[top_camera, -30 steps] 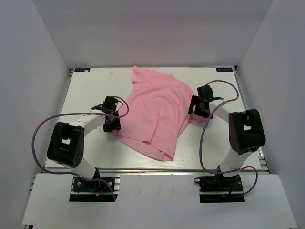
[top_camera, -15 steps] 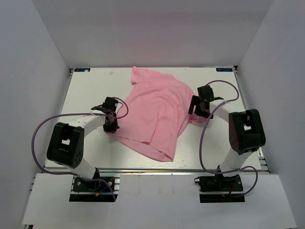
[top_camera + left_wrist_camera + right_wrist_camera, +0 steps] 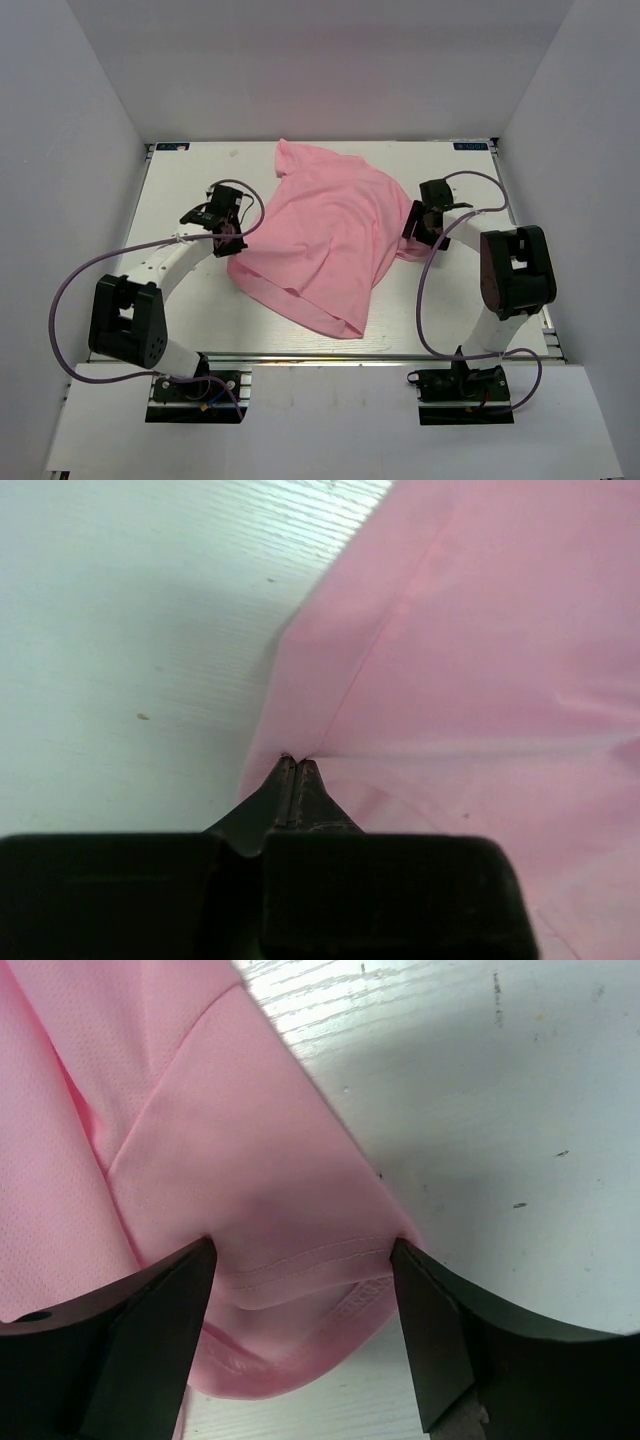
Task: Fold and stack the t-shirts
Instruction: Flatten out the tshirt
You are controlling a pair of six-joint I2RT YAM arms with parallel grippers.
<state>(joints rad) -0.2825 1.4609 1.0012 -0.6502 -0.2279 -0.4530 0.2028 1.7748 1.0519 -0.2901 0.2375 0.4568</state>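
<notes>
Left jaws tight on t-shirt (image 3: 480,630)

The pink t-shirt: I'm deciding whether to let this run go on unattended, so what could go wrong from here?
1. The left gripper is shut on only a thin bit of the edge of the t-shirt; a pull may slip it free.
2. The right gripper is open around the sleeve hem; closing may catch several layers there.
3. The shirt lies crumpled, so a fold may come out uneven.
</notes>
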